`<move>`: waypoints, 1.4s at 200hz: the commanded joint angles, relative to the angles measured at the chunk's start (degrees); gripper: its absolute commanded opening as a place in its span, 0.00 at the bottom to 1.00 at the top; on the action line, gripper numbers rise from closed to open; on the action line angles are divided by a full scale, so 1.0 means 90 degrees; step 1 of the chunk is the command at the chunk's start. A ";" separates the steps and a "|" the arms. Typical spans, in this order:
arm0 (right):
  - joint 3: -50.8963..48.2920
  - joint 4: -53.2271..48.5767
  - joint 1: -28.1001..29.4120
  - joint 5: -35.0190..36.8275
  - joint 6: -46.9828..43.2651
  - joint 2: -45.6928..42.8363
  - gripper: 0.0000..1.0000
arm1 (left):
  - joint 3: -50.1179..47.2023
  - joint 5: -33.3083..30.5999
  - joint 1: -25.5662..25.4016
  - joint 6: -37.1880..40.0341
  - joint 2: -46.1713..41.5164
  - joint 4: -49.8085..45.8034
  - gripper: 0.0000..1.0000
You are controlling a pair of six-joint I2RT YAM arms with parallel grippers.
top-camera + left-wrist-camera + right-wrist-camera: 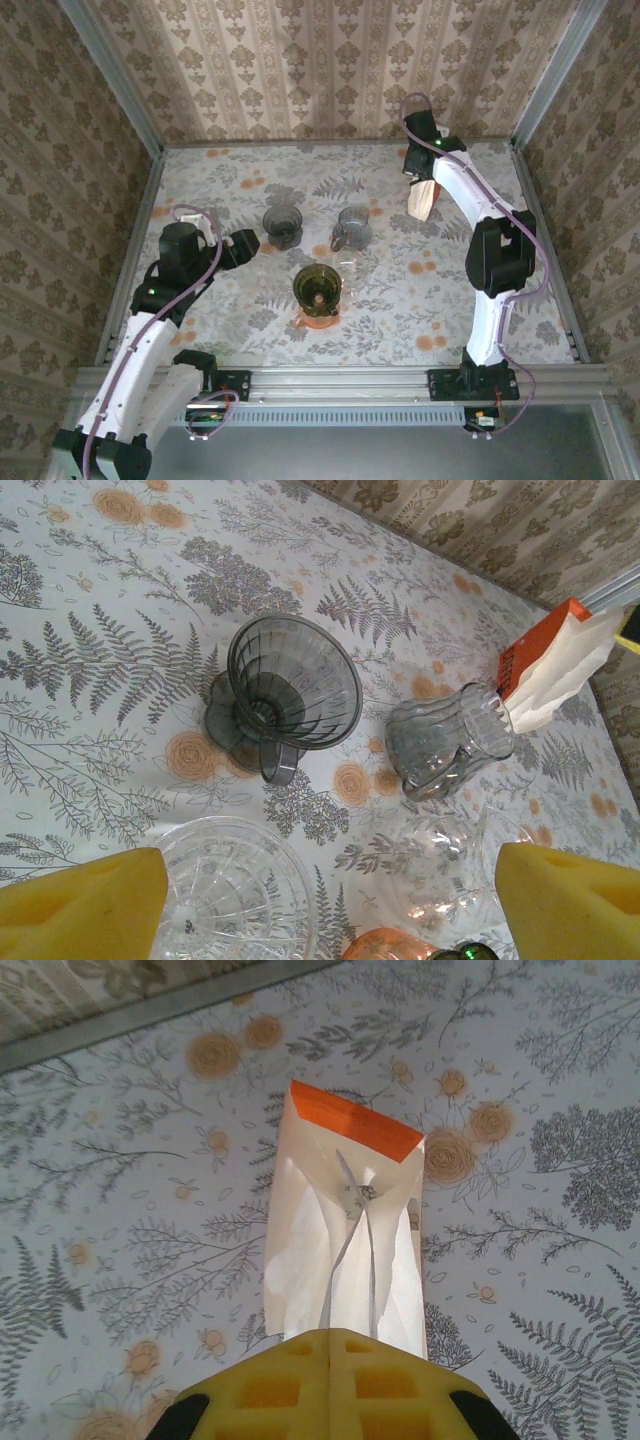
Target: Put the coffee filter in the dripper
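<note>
A white coffee filter (345, 1260) sticks out of a tan pack with an orange edge (350, 1125), and my right gripper (330, 1332) is shut on the filter's near end. From above, that gripper (420, 176) is at the far right of the table with the filter (422, 200) hanging under it. The dripper (290, 695), a grey ribbed glass cone with a handle, stands upright at mid-table (283, 225). My left gripper (250, 245) hovers just left of it, open, with nothing between its yellow fingers (80, 915).
A grey glass pitcher (450, 742) stands right of the dripper. Nearer the arms are a clear glass dish (235, 895), a clear glass vessel (450, 865) and a dark green cone on an orange base (318, 290). Walls enclose the table on three sides.
</note>
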 commanded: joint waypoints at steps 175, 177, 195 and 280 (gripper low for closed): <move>-0.1773 -0.0954 0.2599 -0.0725 -0.0773 -0.4469 0.00 | 0.0191 0.0649 0.0024 -0.0013 -0.0078 -0.0148 0.88; -0.1738 -0.1014 0.2661 -0.0765 -0.0778 -0.4483 0.00 | 0.0195 0.0656 0.0024 -0.0013 -0.0082 -0.0154 0.88; -0.1331 -0.1680 0.3270 -0.1092 -0.0775 -0.4535 0.00 | 0.0170 0.0700 0.0024 -0.0041 -0.0124 -0.0173 0.88; -0.0307 -0.3073 0.5071 -0.1921 -0.0190 -0.3594 0.00 | 0.0019 0.1083 -0.0014 -0.0196 -0.0016 0.0192 0.88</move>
